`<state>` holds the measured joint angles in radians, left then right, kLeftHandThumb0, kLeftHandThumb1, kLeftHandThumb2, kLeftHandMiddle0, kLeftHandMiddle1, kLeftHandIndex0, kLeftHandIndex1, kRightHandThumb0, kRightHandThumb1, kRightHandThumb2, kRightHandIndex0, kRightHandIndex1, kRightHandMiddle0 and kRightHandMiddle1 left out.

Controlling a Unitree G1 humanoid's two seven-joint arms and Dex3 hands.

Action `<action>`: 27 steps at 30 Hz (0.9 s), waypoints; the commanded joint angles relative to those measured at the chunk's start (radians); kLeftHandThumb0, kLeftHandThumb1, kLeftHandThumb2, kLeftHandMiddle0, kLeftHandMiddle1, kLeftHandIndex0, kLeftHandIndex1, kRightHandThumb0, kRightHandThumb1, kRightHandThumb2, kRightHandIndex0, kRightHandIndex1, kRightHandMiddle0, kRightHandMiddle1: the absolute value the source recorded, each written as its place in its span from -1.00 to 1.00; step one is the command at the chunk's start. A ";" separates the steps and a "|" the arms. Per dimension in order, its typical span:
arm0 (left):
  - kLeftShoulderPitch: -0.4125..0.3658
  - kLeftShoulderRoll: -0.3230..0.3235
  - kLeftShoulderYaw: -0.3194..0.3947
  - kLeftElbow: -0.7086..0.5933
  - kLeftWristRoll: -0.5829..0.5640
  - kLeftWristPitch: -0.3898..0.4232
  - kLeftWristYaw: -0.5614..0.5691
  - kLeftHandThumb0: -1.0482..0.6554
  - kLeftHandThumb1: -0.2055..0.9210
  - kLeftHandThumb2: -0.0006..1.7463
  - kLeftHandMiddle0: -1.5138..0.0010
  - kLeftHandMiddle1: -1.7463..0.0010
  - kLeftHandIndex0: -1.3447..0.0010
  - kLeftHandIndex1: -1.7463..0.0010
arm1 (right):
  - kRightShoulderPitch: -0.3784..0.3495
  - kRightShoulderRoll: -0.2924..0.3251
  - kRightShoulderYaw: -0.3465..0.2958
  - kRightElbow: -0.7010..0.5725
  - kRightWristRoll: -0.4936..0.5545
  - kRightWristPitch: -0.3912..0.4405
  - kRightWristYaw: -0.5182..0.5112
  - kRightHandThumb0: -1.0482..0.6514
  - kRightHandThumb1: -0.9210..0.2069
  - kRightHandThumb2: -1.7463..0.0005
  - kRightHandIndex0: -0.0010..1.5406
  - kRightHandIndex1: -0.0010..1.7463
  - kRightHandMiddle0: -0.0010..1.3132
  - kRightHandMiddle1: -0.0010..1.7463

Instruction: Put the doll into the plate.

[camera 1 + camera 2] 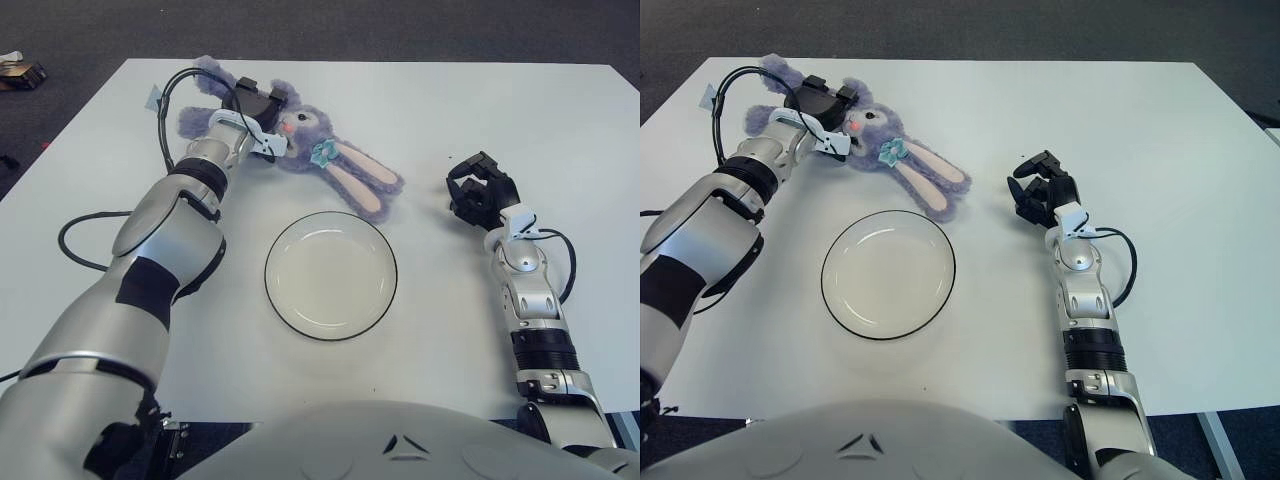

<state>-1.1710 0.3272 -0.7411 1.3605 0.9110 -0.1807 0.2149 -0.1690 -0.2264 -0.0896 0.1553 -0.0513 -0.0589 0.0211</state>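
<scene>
White table (520, 110), seen from above by the head camera. Purple plush rabbit doll (300, 130) lying at the far left part of the table, well beyond the plate and not in it. Head near the middle of the toy, with a pink nose facing the left hand; two long ears (362, 180), pink on the inside, stretching toward the near right and ending just beyond the plate's far rim, close to it but apart. A small teal bow (320, 151) at the base of the ears. Fuzzy purple body and limbs (200, 118) spreading to the far left behind the hand.

Left hand (258, 103) reaching far forward, laid over the doll's body right beside the head, dark fingers curled down into the plush. Touching the toy for certain; a full grasp not plain to see, part of the fingers being hidden by the fur and the wrist. A black cable (172, 85) looping up from the left wrist, another loop lying on the table by the left forearm.

Glass-like plate with a dark rim (331, 332) at the table's centre, near the robot, nothing in it.

Right hand (478, 196) at the right of the plate, well apart from it, dark fingers curled inward on nothing.
</scene>
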 commanded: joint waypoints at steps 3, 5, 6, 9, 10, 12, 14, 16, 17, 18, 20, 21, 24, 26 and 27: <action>0.026 -0.014 0.002 0.017 -0.008 -0.053 -0.046 0.40 0.99 -0.80 0.28 -0.58 0.37 -0.27 | 0.049 -0.002 0.001 0.040 -0.001 0.062 0.014 -0.21 -0.68 0.25 0.03 0.93 -0.36 0.85; 0.026 -0.013 0.008 0.017 -0.014 -0.060 -0.046 0.32 0.91 -0.68 0.29 -0.64 0.31 -0.34 | 0.049 -0.002 0.000 0.040 -0.001 0.063 0.014 -0.21 -0.68 0.25 0.03 0.93 -0.36 0.85; 0.026 -0.013 0.009 0.017 -0.015 -0.062 -0.046 0.29 0.88 -0.64 0.30 -0.66 0.28 -0.36 | 0.049 -0.002 0.000 0.040 -0.001 0.063 0.014 -0.21 -0.68 0.25 0.03 0.93 -0.36 0.85; 0.029 -0.014 0.040 0.016 -0.047 -0.074 -0.054 0.25 0.76 -0.48 0.31 -0.70 0.29 -0.46 | 0.049 -0.002 -0.001 0.039 0.000 0.064 0.014 -0.21 -0.68 0.25 0.03 0.93 -0.36 0.85; 0.030 -0.015 0.049 0.016 -0.057 -0.077 -0.057 0.24 0.53 -0.19 0.34 -0.78 0.34 -0.64 | 0.049 -0.002 -0.001 0.039 0.000 0.064 0.015 -0.21 -0.68 0.25 0.03 0.93 -0.35 0.85; 0.029 -0.016 0.061 0.015 -0.071 -0.077 -0.065 0.24 0.40 -0.01 0.36 -0.84 0.38 -0.76 | 0.049 -0.002 -0.001 0.039 0.000 0.065 0.014 -0.21 -0.68 0.25 0.03 0.93 -0.35 0.85; 0.027 -0.016 0.066 0.015 -0.076 -0.076 -0.072 0.23 0.33 0.10 0.38 -0.89 0.41 -0.83 | 0.049 -0.002 -0.002 0.039 0.001 0.065 0.014 -0.21 -0.68 0.25 0.04 0.93 -0.35 0.85; 0.027 -0.016 0.068 0.014 -0.077 -0.077 -0.074 0.23 0.29 0.15 0.40 -0.92 0.43 -0.87 | 0.049 -0.002 -0.002 0.039 0.001 0.065 0.014 -0.21 -0.68 0.25 0.04 0.93 -0.35 0.85; 0.027 -0.016 0.068 0.014 -0.077 -0.077 -0.075 0.23 0.28 0.18 0.40 -0.93 0.44 -0.89 | 0.049 -0.002 -0.002 0.039 0.001 0.065 0.014 -0.21 -0.68 0.25 0.04 0.92 -0.35 0.85; 0.027 -0.016 0.069 0.014 -0.078 -0.077 -0.075 0.23 0.27 0.19 0.40 -0.94 0.45 -0.90 | 0.049 -0.002 -0.002 0.039 0.001 0.065 0.014 -0.21 -0.68 0.25 0.04 0.92 -0.35 0.85; 0.025 -0.015 0.069 0.013 -0.078 -0.077 -0.076 0.23 0.25 0.22 0.41 -0.95 0.46 -0.92 | 0.046 -0.002 -0.003 0.044 0.003 0.063 0.015 -0.21 -0.68 0.25 0.04 0.92 -0.35 0.85; 0.025 -0.014 0.069 0.013 -0.078 -0.077 -0.076 0.23 0.22 0.26 0.40 -0.97 0.46 -0.94 | 0.046 -0.002 -0.004 0.045 0.004 0.062 0.016 -0.21 -0.68 0.25 0.04 0.92 -0.35 0.85; 0.025 -0.013 0.070 0.013 -0.078 -0.078 -0.076 0.23 0.18 0.31 0.40 -0.99 0.47 -0.97 | 0.045 -0.002 -0.004 0.046 0.005 0.062 0.016 -0.21 -0.68 0.25 0.04 0.92 -0.35 0.84; 0.025 -0.013 0.070 0.013 -0.077 -0.078 -0.073 0.23 0.17 0.32 0.40 -0.99 0.47 -0.98 | 0.045 -0.003 -0.005 0.047 0.005 0.061 0.017 -0.21 -0.68 0.26 0.04 0.92 -0.35 0.84; 0.026 -0.012 0.070 0.012 -0.077 -0.078 -0.069 0.23 0.15 0.32 0.36 -0.95 0.46 -0.99 | 0.045 -0.003 -0.005 0.047 0.006 0.060 0.017 -0.21 -0.68 0.26 0.04 0.92 -0.35 0.84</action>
<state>-1.1786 0.3272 -0.6675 1.3579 0.8328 -0.2424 0.1838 -0.1704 -0.2263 -0.0928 0.1553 -0.0472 -0.0552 0.0244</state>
